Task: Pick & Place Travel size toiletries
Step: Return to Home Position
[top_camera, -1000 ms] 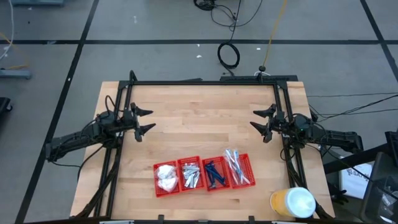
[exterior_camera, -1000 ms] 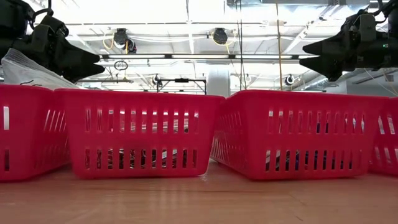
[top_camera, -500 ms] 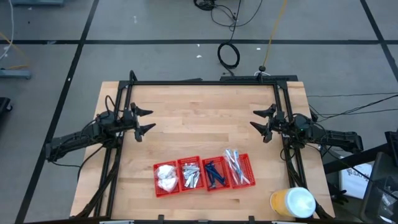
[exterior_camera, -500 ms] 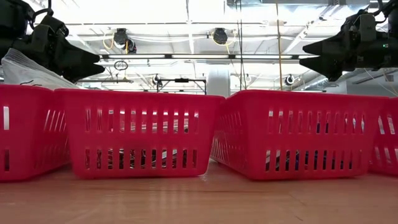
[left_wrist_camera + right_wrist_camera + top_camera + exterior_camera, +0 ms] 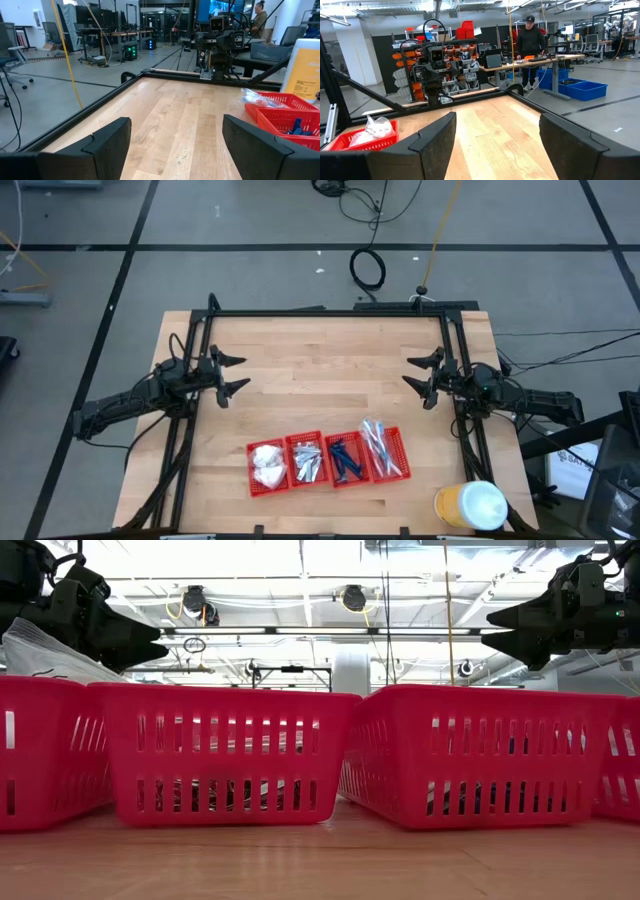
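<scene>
Four red mesh baskets stand in a row near the table's near edge. In the high view they hold white soft packets (image 5: 266, 464), silvery foil sachets (image 5: 306, 461), dark blue sticks (image 5: 346, 459) and pale clear-wrapped sticks (image 5: 383, 448). My left gripper (image 5: 235, 374) hovers open by the table's left edge, above the wood. My right gripper (image 5: 416, 371) hovers open by the right edge. Both are well clear of the baskets. The left wrist view shows the clear-wrapped sticks (image 5: 262, 98) and the blue sticks (image 5: 299, 127); the right wrist view shows the white packets (image 5: 372, 128).
A yellow canister with a white lid (image 5: 470, 506) stands at the table's near right corner. A black frame (image 5: 330, 312) runs along the far edge and both sides. Bare wood (image 5: 330, 385) lies between the grippers. A person (image 5: 530, 42) stands in the room beyond the table.
</scene>
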You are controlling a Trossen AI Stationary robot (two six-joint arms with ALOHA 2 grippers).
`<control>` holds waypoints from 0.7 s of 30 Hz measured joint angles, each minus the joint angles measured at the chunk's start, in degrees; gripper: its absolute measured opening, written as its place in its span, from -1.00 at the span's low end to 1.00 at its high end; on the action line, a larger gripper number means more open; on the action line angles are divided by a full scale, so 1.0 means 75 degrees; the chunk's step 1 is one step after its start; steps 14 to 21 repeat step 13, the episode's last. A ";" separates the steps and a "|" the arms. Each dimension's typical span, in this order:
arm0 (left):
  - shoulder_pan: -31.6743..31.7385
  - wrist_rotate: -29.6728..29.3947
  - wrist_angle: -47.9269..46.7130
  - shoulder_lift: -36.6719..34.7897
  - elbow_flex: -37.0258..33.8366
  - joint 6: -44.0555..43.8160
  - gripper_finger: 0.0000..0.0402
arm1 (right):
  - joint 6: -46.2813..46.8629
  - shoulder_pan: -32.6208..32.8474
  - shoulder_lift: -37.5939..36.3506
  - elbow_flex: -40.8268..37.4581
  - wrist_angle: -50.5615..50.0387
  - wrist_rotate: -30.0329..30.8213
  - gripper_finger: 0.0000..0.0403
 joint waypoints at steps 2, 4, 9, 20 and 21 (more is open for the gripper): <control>0.0000 0.0000 0.0001 0.0000 0.0000 -0.0003 0.53 | 0.0000 0.0001 0.0003 0.0000 0.0000 0.0001 0.34; 0.0000 0.0000 0.0000 0.0000 0.0000 0.0000 0.53 | 0.0000 0.0000 0.0003 0.0000 0.0000 0.0001 0.34; 0.0000 0.0000 0.0003 0.0000 0.0000 0.0000 0.53 | 0.0001 0.0002 0.0003 0.0000 0.0000 0.0002 0.36; 0.0000 0.0000 0.0000 0.0000 0.0000 0.0000 0.53 | 0.0000 0.0002 0.0003 0.0000 0.0000 0.0000 0.36; 0.0000 0.0000 0.0000 0.0000 0.0000 0.0000 0.53 | 0.0000 0.0002 0.0003 0.0000 0.0000 0.0000 0.36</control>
